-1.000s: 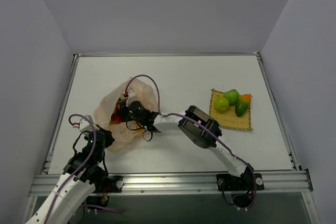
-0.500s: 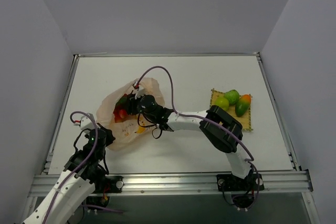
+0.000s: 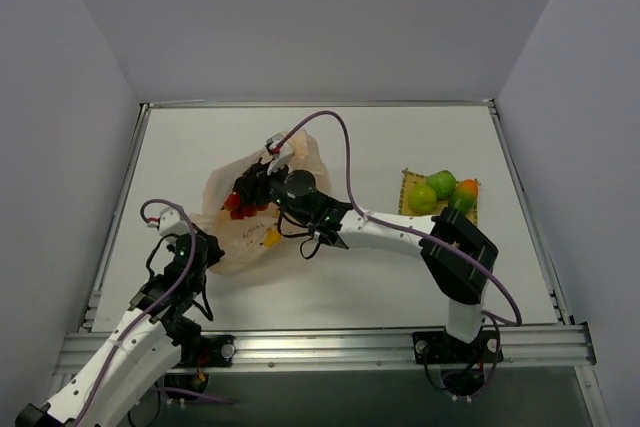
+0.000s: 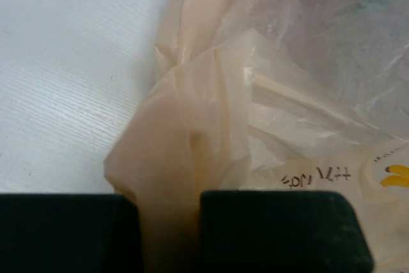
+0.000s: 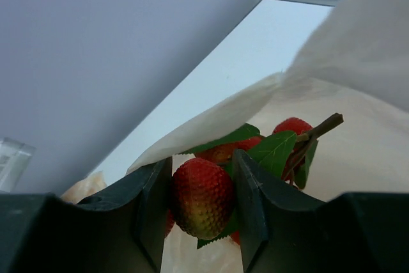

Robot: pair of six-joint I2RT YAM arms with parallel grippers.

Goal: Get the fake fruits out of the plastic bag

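Observation:
The pale peach plastic bag point(image 3: 255, 227) lies at the table's left. My left gripper point(image 3: 205, 247) is shut on a bunched fold of the bag point(image 4: 185, 177) at its near-left corner. My right gripper point(image 3: 252, 190) reaches into the bag's mouth and is shut on one bumpy red fruit point(image 5: 201, 197) of the red cluster point(image 3: 238, 202), which has green leaves and a brown stem point(image 5: 316, 129). Two round light-green fruits point(image 3: 422, 198) point(image 3: 441, 184) and the green-and-orange oval one point(image 3: 462, 199) lie on the yellow mat at the right.
The square yellow woven mat point(image 3: 440, 232) lies at the right of the table. Grey walls enclose the table on the left, back and right. The right arm point(image 3: 400, 232) stretches across the middle of the table, with a purple cable looping above it.
My right gripper moved farther back and to the right with the red cluster, lifting the bag's mouth with it. The left gripper shifted slightly back while holding the bag.

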